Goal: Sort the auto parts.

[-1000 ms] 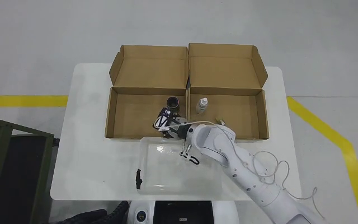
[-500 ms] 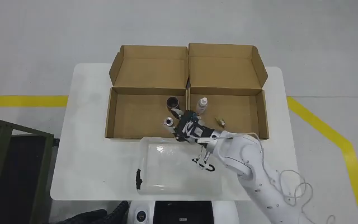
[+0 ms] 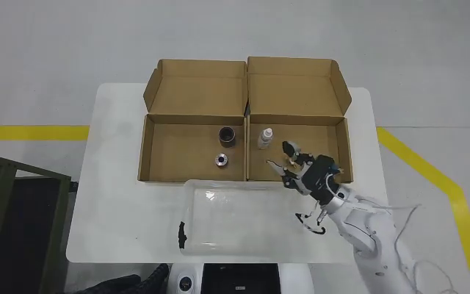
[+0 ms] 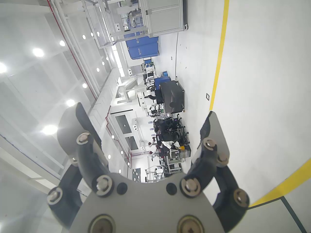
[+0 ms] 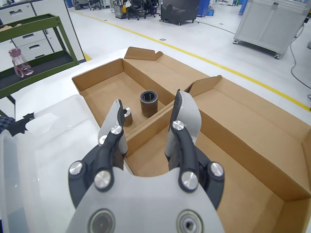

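Two open cardboard boxes stand side by side. The left box (image 3: 158, 151) holds a dark cylinder (image 3: 226, 134) (image 5: 148, 103) and a small metal sleeve (image 3: 220, 159) (image 5: 127, 116), both upright. A white bottle-shaped part (image 3: 264, 137) stands in the right box (image 3: 323, 140). My right gripper (image 3: 288, 159) (image 5: 148, 103) hangs open and empty over the front of the right box, right of the bottle-shaped part. A jagged black part (image 3: 181, 234) (image 5: 20, 124) lies at the left end of the clear bin (image 3: 220, 213). My left gripper (image 4: 145, 112) is open and empty, pointing out into the room.
The box lids (image 3: 294, 88) stand folded back behind both boxes. The clear bin sits against the boxes' front walls on the white table (image 3: 110, 184). A green shelf cart (image 5: 36, 49) stands beside the table.
My right gripper let go of the small metal sleeve in the left box, then swung right over the divider to the front of the right box.
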